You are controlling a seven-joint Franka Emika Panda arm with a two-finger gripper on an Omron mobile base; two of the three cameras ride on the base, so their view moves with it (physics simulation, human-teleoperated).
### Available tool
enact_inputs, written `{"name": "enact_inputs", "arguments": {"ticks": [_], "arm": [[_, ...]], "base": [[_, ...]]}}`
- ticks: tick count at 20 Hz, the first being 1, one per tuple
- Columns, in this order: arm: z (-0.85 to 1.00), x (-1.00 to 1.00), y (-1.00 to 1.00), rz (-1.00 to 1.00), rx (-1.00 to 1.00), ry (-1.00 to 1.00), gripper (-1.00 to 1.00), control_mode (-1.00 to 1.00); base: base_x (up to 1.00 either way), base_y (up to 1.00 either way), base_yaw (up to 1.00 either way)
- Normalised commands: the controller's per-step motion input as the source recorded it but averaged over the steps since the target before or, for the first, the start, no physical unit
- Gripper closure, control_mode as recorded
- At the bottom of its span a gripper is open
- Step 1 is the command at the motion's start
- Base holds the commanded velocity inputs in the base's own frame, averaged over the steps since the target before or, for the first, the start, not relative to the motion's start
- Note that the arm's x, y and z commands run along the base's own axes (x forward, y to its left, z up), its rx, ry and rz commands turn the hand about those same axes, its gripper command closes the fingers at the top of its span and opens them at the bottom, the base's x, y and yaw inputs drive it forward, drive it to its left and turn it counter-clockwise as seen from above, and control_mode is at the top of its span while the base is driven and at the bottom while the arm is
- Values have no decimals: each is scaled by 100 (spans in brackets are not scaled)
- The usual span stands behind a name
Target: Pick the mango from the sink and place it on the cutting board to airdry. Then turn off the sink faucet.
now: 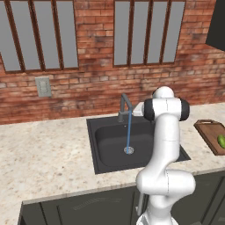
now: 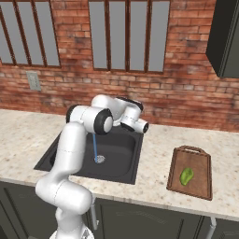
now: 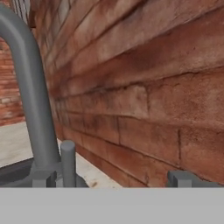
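Brick-side faucet (image 3: 33, 96) just left of claw (image 3: 111, 177)

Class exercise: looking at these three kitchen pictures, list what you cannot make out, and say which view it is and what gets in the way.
- Left base view: the cutting board and mango are cut off by the right edge.
- Left base view: the arm hides the sink's right part.
- Right base view: the arm hides the sink faucet.
- Hand view: the faucet's spout end runs off the left edge.

Even flat rendered light, soft shadows, slight pixelation.
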Motion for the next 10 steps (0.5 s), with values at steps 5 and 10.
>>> {"name": "enact_inputs", "arguments": {"ticks": [5,10], "arm": [[20,48,59,21,0,0,-100,-100],[25,42,56,40,0,-2,-100,-100]], "base": [[0,0,0],[0,0,0]]}}
